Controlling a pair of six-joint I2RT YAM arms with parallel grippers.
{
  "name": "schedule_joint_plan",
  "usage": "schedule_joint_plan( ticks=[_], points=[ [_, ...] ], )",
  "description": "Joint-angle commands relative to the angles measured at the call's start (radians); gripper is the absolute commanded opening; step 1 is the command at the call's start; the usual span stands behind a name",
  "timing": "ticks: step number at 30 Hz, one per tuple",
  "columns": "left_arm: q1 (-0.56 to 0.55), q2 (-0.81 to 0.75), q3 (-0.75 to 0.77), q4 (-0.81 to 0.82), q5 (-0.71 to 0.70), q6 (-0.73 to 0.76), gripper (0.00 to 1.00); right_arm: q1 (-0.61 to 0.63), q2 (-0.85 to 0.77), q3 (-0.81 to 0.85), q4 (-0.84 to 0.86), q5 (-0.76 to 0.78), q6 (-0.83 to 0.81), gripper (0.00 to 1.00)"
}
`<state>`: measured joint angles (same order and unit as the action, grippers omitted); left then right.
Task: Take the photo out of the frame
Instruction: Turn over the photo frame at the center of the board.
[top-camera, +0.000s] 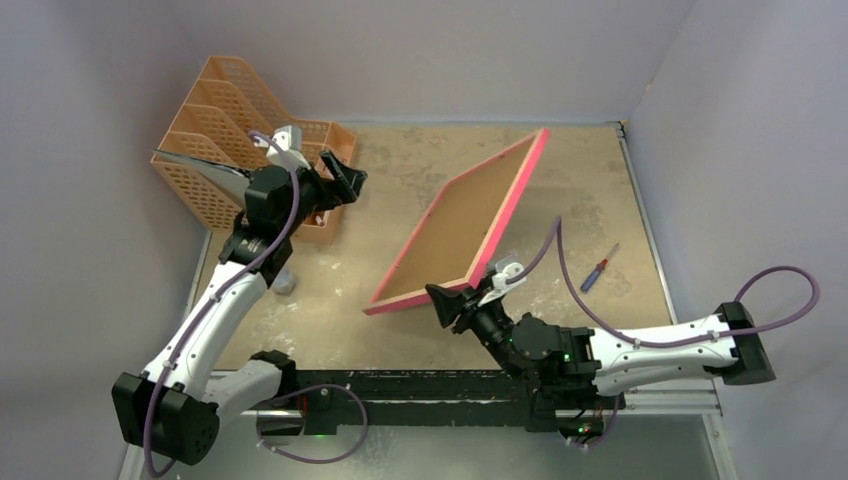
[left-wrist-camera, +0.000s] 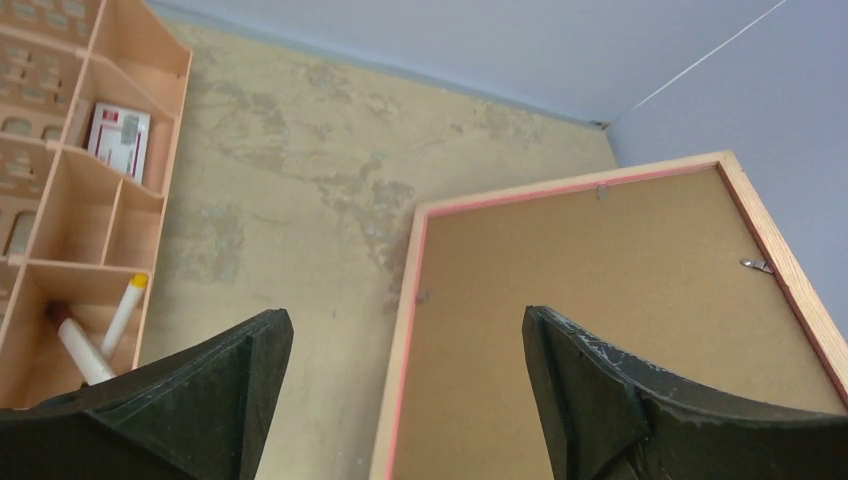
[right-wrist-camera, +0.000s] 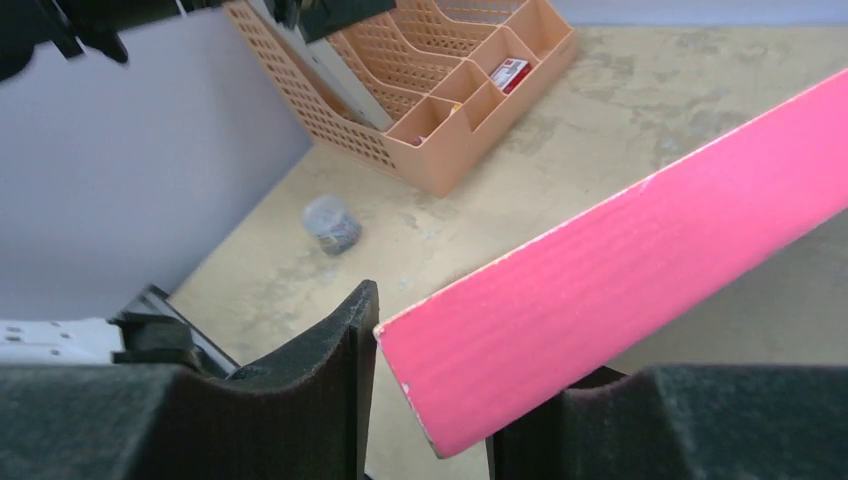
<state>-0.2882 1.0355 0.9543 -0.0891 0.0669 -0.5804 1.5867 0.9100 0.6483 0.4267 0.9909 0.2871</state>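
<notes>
Frame (top-camera: 460, 225), brown back up, tilted, near corner in right gripper (top-camera: 450, 303)
Right jaws clamp the pink edge; left gripper (top-camera: 348, 180) wide, empty, near rack (top-camera: 215, 120)

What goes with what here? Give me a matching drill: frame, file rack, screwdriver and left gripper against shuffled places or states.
Things
1. pink-red rectangular picture frame
2. orange mesh plastic file rack
3. small red-and-blue screwdriver
4. left gripper

Places or states
A. open, holding nothing
B. far-left corner of the table
C. lying flat, to the right of the frame
D. brown back facing up, near corner between the fingers of the right gripper

Pairs: 1-D, 2-B, 3-C, 4-A
</notes>
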Motion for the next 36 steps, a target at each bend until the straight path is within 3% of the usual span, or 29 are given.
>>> schedule_joint_plan(
  ticks=[1, 10, 18, 24, 32, 36],
  points=[
    [0.006, 0.036, -0.045, 0.029, 0.042, 0.012, 0.89, -0.026, -0.082, -0.092, 0.161, -0.018, 0.155, 0.12],
    [0.006, 0.188, -0.159, 0.146, 0.216, -0.045, 0.87, -0.030, -0.134, -0.222, 0.066, 0.070, 0.458, 0.12],
    [0.004, 0.255, -0.281, 0.247, 0.259, -0.089, 0.87, -0.030, -0.124, -0.280, -0.002, 0.075, 0.655, 0.13],
    [-0.002, 0.300, -0.362, 0.310, 0.268, -0.095, 0.87, -0.033, -0.119, -0.275, -0.100, 0.084, 0.749, 0.13],
    [-0.071, 0.361, -0.412, 0.343, 0.227, -0.075, 0.86, -0.054, -0.094, -0.287, -0.370, 0.030, 1.114, 0.16],
    [-0.097, 0.366, -0.417, 0.328, 0.175, -0.055, 0.86, -0.063, -0.074, -0.323, -0.315, -0.024, 1.150, 0.17]
  ],
)
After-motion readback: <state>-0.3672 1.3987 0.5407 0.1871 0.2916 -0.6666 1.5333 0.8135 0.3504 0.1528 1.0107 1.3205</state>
